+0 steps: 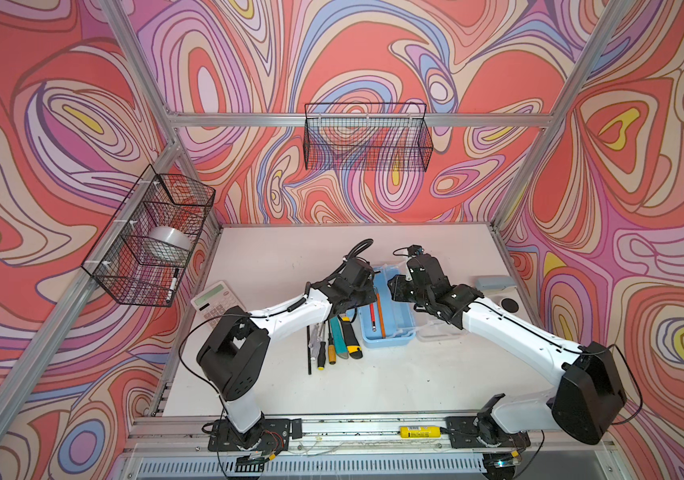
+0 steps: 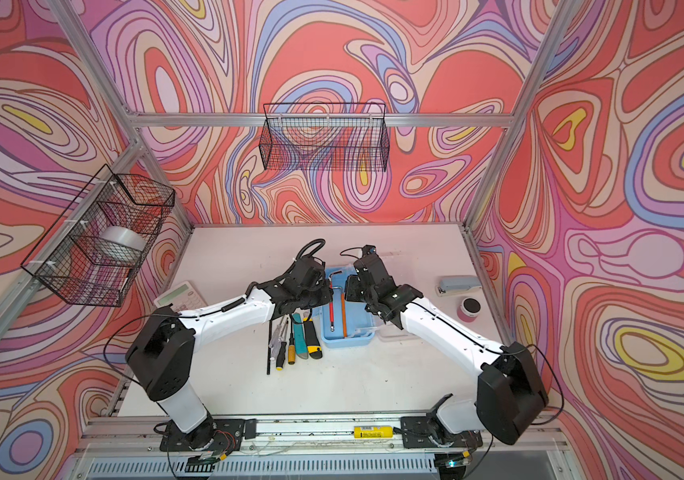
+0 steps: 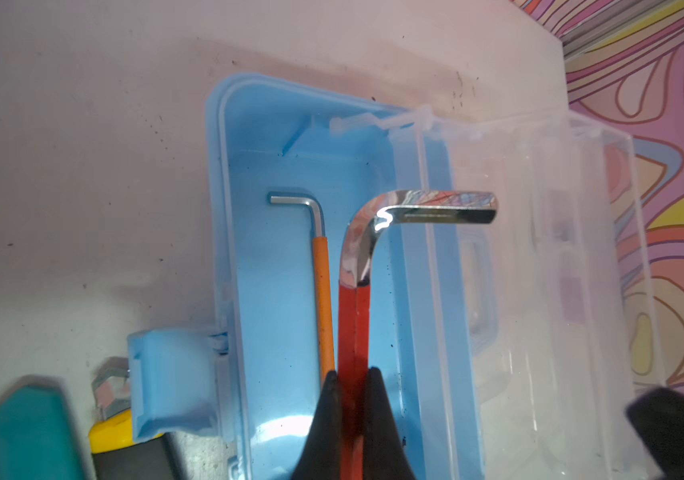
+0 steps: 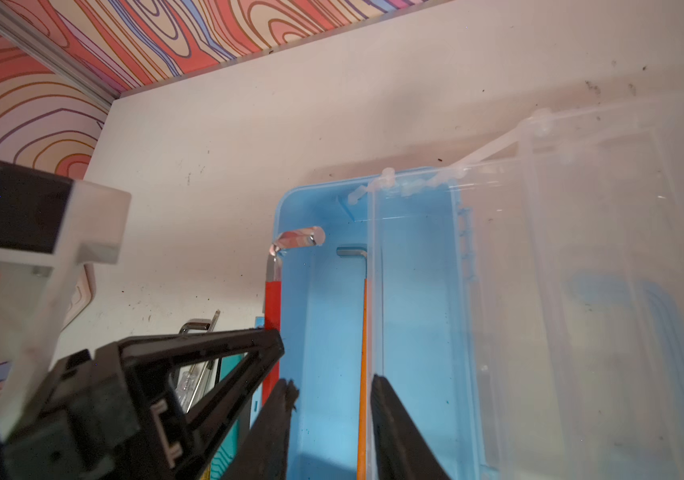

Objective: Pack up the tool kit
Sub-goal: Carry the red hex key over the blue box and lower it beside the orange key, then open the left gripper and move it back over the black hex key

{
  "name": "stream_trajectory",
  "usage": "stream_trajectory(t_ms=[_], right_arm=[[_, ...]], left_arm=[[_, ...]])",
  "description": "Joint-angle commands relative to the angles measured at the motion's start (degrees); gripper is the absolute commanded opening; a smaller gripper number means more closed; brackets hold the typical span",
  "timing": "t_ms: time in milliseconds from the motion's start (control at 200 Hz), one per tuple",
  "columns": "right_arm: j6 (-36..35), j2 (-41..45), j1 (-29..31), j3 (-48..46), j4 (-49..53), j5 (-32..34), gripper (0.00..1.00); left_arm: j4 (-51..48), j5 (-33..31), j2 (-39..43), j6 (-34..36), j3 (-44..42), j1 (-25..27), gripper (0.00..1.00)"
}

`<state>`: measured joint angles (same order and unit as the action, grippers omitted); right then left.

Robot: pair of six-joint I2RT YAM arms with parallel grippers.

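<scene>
Left gripper (image 3: 352, 376) pinched the glossy red-sleeved hex key (image 3: 353, 320), its chrome bend beyond the jaws, over the smooth light-blue box (image 3: 273, 270). Right gripper (image 4: 332, 384) stood narrowly parted above it. The speckled white table (image 1: 415, 374) lay between swirl-patterned walls (image 1: 373, 50).

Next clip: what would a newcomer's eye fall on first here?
The loud swirled walls all round the cell. Then the open light-blue box at mid-table, with the left gripper shut on a red hex key over it. An orange hex key lies inside the box.
</scene>
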<state>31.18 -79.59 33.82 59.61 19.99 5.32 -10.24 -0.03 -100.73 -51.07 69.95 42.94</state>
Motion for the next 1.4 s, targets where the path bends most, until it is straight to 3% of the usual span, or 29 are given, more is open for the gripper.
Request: stream_trajectory(t_ms=[0, 205, 571, 831, 1031, 1192, 1392], right_arm=[[0.18, 1.68, -0.81, -1.31, 0.32, 0.7, 0.34], [0.28, 1.88, -1.39, -1.91, 0.14, 0.13, 0.35], [0.34, 1.55, -1.81, -2.75, -0.39, -0.14, 0.35], [0.17, 0.02, -2.01, -1.77, -0.74, -1.13, 0.35], [-0.17, -0.43, -2.01, -1.17, -0.83, -1.59, 0.35], [-1.13, -0.42, -1.98, 0.25, -0.03, -1.81, 0.35], [-2.0, -0.11, -1.98, 1.12, -0.88, -3.03, 0.36]], left_arm=[[-1.15, -2.74, -2.27, -3.23, 3.05, 0.48, 0.0], [-1.64, -3.54, -5.75, -5.27, 3.49, 0.48, 0.0], [-6.52, -3.86, -11.17, -2.83, 8.97, 0.47, 0.0], [-5.32, -2.47, -12.5, -1.74, 9.37, 0.47, 0.24], [-5.32, -1.55, -12.7, -0.46, 9.89, 0.48, 0.28], [-3.4, -2.06, -10.92, 2.03, 10.29, 0.47, 0.37], [-4.16, -2.28, -5.96, 5.57, 10.95, 0.44, 0.38]])
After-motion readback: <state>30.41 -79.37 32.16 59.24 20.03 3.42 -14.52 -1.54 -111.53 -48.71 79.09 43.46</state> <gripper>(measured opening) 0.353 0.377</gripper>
